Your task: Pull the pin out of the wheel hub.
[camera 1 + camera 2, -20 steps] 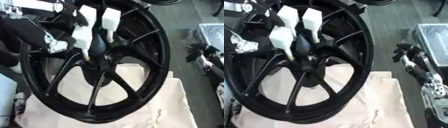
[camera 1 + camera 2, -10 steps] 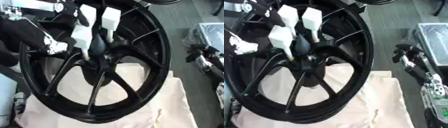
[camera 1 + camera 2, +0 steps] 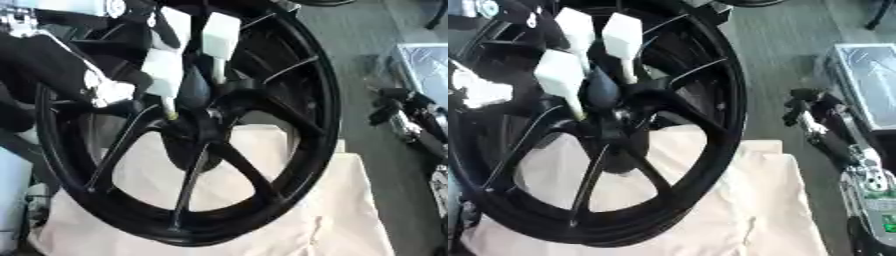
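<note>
The big black wheel hub (image 3: 219, 150) stands tilted on a cream cloth (image 3: 350, 220). White pins (image 3: 562, 80) stick up from its middle. The left robot hand (image 3: 70, 85) reaches in beside them; I cannot tell its fingers. The right robot hand (image 3: 820, 117) waits to the side, fingers relaxed.

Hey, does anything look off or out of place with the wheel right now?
Nothing looks damaged or spilled. The black wheel stands tilted on the cream cloth, with white-handled pins still stuck in its hub. The right robot hand hangs idle beside it.
</note>
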{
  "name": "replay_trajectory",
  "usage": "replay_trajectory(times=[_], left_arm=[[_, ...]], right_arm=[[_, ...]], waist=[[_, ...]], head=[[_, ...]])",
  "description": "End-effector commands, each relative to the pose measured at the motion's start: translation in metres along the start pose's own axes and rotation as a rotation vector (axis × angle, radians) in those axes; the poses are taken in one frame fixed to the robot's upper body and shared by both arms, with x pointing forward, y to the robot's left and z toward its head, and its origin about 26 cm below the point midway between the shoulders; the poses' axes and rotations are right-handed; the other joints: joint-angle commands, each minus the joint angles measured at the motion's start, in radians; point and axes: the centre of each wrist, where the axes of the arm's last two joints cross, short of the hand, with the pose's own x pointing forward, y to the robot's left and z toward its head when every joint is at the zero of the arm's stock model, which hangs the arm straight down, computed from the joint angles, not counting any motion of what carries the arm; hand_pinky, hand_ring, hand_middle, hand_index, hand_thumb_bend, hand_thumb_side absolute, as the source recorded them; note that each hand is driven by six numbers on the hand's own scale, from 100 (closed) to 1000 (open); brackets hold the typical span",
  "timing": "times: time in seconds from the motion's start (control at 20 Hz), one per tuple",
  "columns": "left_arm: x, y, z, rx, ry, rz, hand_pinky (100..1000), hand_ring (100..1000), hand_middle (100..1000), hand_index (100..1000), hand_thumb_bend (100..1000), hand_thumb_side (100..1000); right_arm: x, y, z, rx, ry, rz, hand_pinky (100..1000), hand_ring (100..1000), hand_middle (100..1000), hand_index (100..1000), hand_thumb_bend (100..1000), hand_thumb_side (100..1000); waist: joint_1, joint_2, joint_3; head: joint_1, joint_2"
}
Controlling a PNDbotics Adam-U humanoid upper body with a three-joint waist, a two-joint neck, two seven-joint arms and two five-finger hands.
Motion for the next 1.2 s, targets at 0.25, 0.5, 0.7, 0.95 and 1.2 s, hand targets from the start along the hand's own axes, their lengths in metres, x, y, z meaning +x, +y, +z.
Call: replay_trajectory(times=[0.25, 0.5, 0.7, 0.95, 1.2], left_arm=[[0.0, 0.005, 0.004, 0.014, 0.02, -0.026, 949, 850, 868, 926, 128, 453], [0.0, 0.005, 0.001, 0.001, 0.026, -0.038, 950, 854, 873, 932, 151, 469], [-0.001, 0.004, -0.001, -0.012, 0.031, -0.044, 948, 852, 870, 931, 152, 488], [-0.002, 0.003, -0.002, -0.029, 0.039, -0.046, 936, 839, 856, 927, 167, 496], [-0.004, 0.002, -0.006, -0.041, 0.051, -0.052, 931, 837, 854, 927, 185, 510]], right_arm=[[0.003, -0.003, -0.003, 0.01, -0.006, 0.019, 557, 563, 600, 755, 100, 464], [0.003, -0.003, -0.003, 0.012, -0.005, 0.02, 557, 563, 600, 755, 100, 464], [0.003, -0.003, -0.004, 0.012, -0.006, 0.02, 556, 563, 600, 755, 100, 462], [0.003, -0.003, -0.004, 0.011, -0.005, 0.02, 555, 562, 600, 755, 100, 463], [0.003, -0.002, -0.004, 0.012, -0.006, 0.019, 554, 563, 601, 755, 100, 461]], waist=[[0.002, -0.012, -0.004], [0.004, -0.01, -0.003], [0.005, -0.01, -0.004], [0.005, -0.009, -0.004], [0.005, -0.008, -0.005]], head=[[-0.001, -0.01], [0.0, -0.011], [0.0, -0.012], [-0.001, -0.012], [0.0, -0.012]])
